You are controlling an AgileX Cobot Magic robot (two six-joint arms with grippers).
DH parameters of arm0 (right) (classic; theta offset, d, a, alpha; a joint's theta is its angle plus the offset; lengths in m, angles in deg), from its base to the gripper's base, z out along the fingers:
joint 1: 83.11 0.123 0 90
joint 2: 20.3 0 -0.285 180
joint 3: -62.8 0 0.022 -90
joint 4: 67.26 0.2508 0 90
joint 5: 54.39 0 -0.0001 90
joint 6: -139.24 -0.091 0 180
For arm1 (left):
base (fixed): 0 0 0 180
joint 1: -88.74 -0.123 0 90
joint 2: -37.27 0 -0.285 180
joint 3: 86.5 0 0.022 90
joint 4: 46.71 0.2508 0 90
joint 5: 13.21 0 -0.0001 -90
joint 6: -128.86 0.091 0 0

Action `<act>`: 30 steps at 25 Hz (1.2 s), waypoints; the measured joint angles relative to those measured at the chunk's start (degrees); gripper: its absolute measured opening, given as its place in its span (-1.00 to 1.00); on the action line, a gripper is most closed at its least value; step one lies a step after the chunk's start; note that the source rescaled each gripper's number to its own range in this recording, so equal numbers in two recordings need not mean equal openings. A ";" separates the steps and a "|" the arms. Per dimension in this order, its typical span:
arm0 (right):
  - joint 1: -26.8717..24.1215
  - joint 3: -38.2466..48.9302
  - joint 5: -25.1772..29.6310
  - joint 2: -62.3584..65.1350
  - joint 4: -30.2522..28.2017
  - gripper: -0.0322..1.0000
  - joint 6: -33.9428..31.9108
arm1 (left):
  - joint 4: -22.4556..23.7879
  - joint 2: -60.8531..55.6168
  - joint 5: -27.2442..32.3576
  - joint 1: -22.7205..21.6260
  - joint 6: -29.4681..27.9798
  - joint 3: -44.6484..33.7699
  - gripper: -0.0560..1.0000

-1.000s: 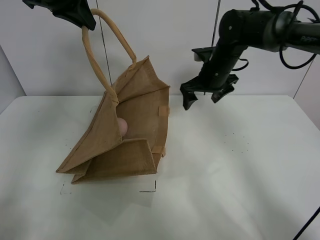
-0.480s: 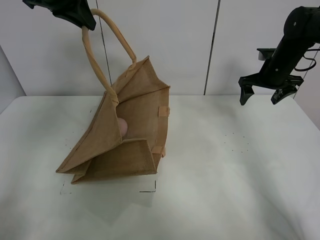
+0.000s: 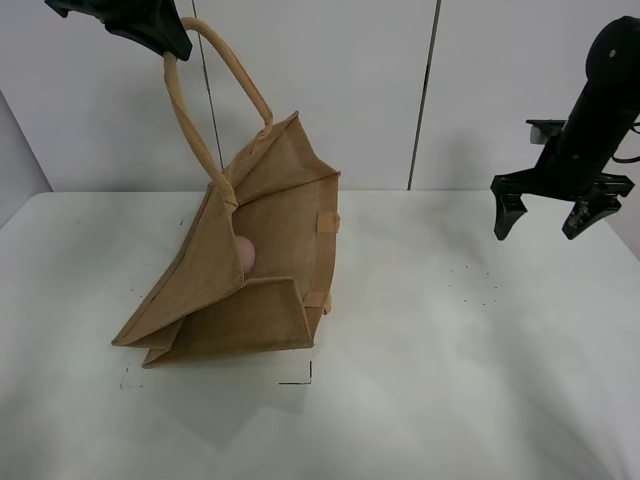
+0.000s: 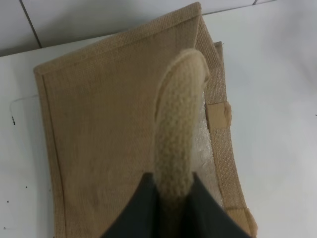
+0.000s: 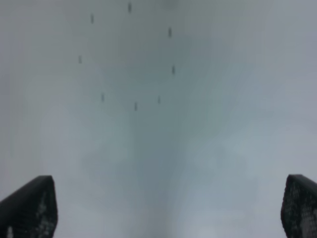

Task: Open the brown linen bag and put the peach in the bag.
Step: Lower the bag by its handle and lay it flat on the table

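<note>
the white table (image 3: 450, 400) carries the brown linen bag (image 3: 262, 250) on its left half, between the middle and the far edge. the bag leans, its base on the tabletop and its mouth open toward the right edge. the right gripper (image 3: 537, 225) hangs above the far right corner, well apart from the bag, jaws spread wide and holding nothing; its wrist view shows only bare tabletop between the two fingers (image 5: 30, 208). the left gripper (image 3: 172, 42) is high above the far left of the table, clamped on one beige handle (image 4: 177, 124), pulling that side of the bag up. the peach (image 3: 246, 253) sits inside the bag, against the inner wall.
</note>
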 joint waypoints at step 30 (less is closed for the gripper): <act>0.00 60.22 -10.13 99.78 -3.23 1.00 -2.36 | 0.00 0.00 0.00 0.00 0.04 0.00 -0.89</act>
